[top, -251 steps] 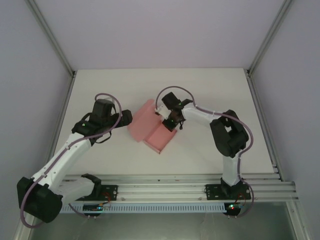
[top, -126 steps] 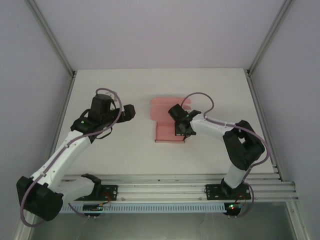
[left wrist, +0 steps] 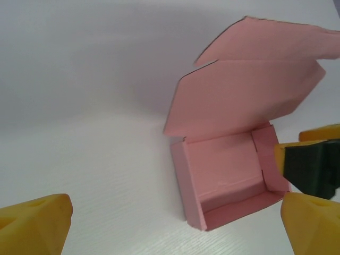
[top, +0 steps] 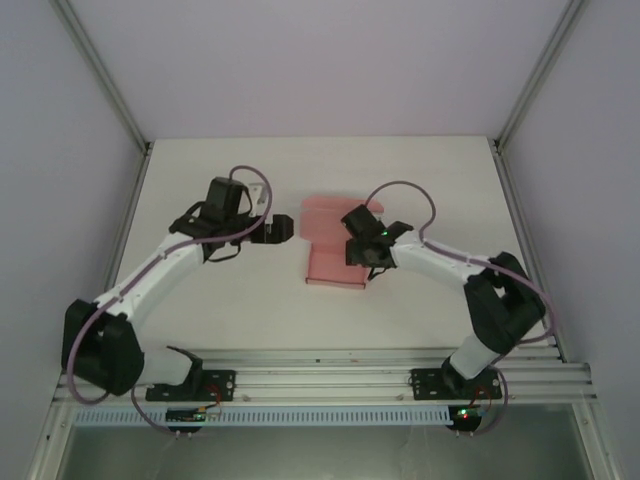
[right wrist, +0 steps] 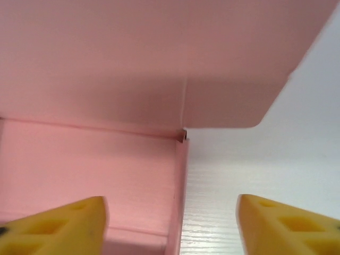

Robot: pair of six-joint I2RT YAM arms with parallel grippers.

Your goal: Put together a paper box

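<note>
The pink paper box point(top: 328, 262) sits in the middle of the table as an open tray with its lid point(top: 322, 214) raised at the far side. In the left wrist view the paper box point(left wrist: 226, 170) lies ahead and to the right, its lid point(left wrist: 249, 90) upright behind it. My left gripper point(top: 286, 232) is open just left of the box, apart from it. My right gripper point(top: 360, 256) is open at the box's right side. The right wall point(right wrist: 180, 186) stands between its fingers without either one touching it. One of its fingers point(left wrist: 308, 170) shows beside the box.
The white table point(top: 200, 320) has free room left, right and behind the box. An aluminium rail point(top: 320, 362) with both arm bases runs along the near edge. Frame posts point(top: 105, 80) stand at the back corners.
The right gripper turned the box square to the table, set it down and opened off its right wall. The left arm swung right, close to the box.
</note>
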